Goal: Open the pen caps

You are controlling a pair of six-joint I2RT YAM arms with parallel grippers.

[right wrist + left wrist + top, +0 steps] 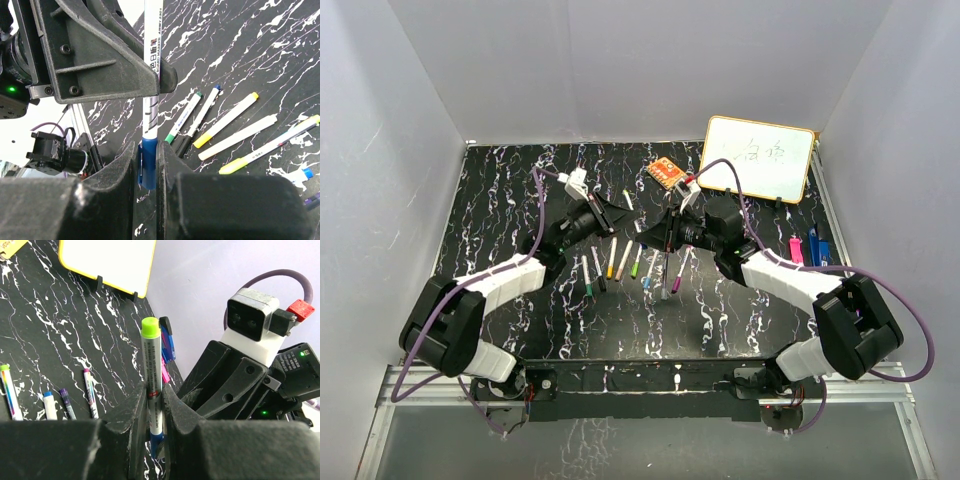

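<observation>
Your left gripper (153, 392) clamps a pen (151, 362) by its white barrel while your right gripper (148, 150) pinches its blue cap (148, 172), on the far side of the pen row (625, 262).

Overhead camera looks down; both wrist cameras closely share one marker (151, 365).

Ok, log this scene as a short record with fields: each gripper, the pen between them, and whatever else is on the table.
left gripper: shut on the barrel of the white marker
right gripper: shut on the blue cap
cap state: still on the barrel end
other pens: lying in a row on the table
whiteboard: far right corner
</observation>
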